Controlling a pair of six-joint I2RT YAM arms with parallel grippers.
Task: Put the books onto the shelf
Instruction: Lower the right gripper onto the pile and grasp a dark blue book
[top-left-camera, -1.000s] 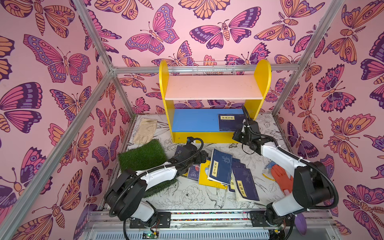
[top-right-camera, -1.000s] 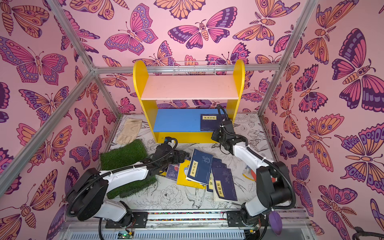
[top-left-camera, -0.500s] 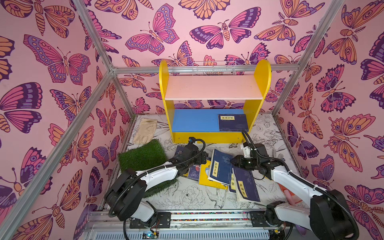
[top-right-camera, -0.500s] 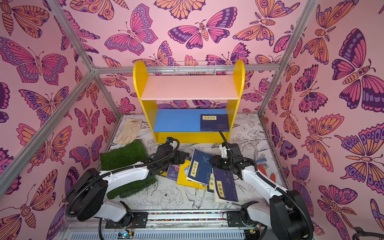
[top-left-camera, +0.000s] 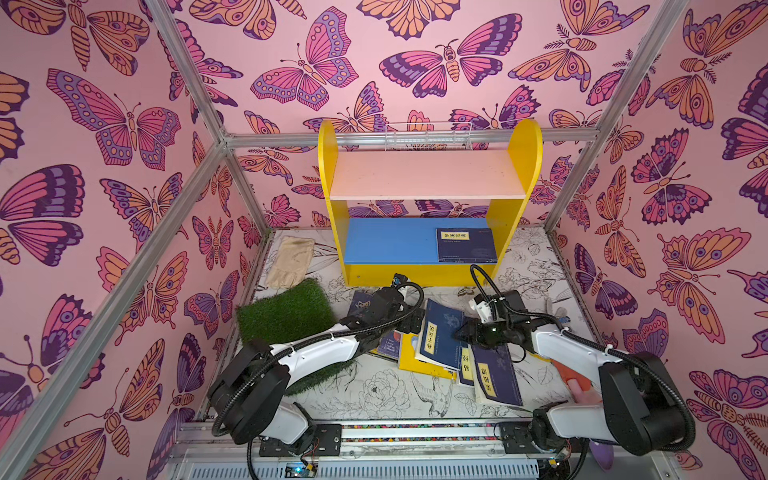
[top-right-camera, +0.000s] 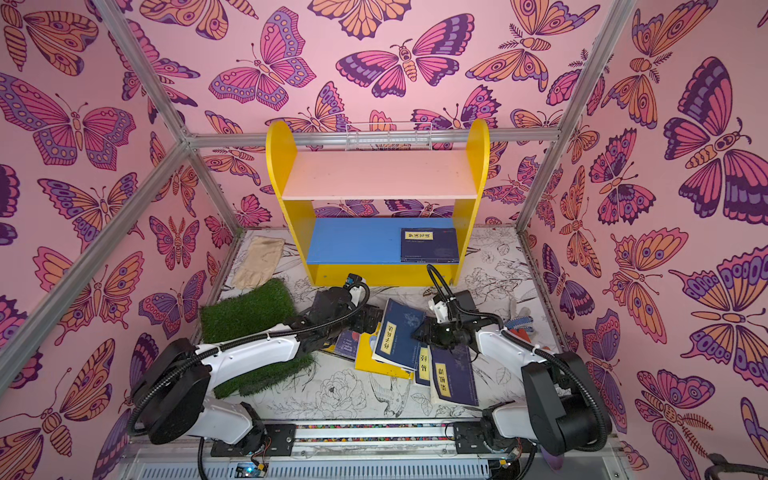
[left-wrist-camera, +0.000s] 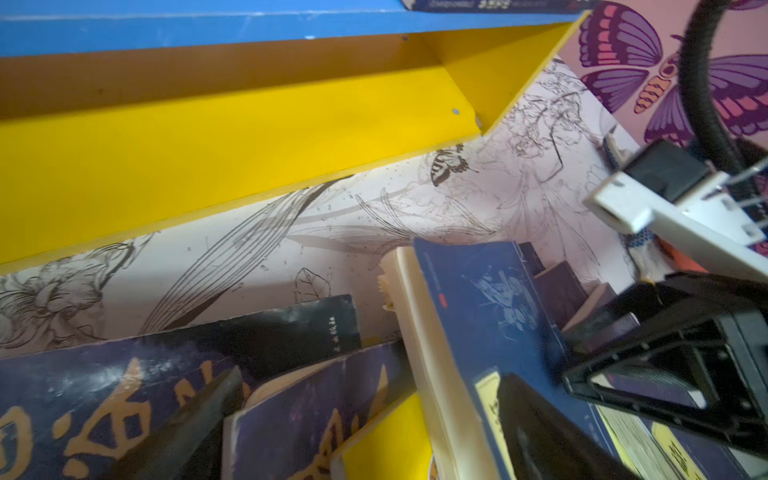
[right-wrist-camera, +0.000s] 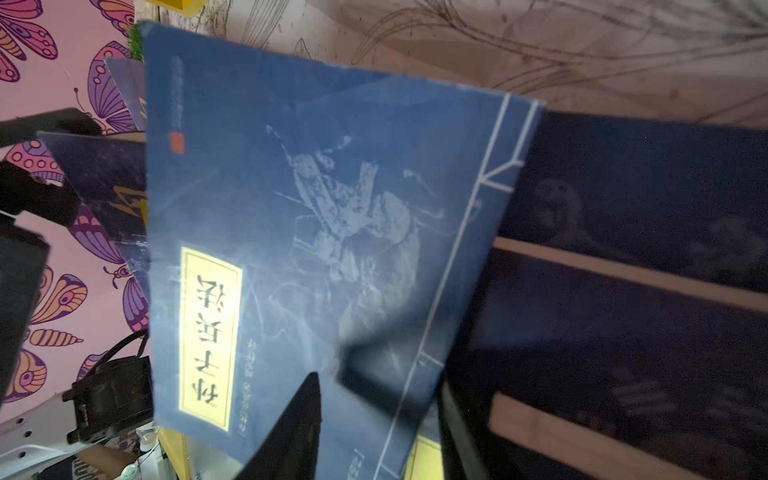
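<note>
Fingers of the right arm (right-wrist-camera: 291, 428), parted astride the bound edge of a tilted blue paperback (top-left-camera: 442, 332); probably light, limp and slick, best pinched near that edge. Left fingers (left-wrist-camera: 191, 419) spread wide over the books (top-left-camera: 494, 374) heaped on the counter (top-left-camera: 374, 399). One book (top-left-camera: 465, 245) lies on the shelf (top-left-camera: 328, 166).

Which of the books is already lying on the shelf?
The navy book with a yellow title label, flat at the right end of the shelf's blue lower board. All other books lie in a heap on the table in front.
</note>
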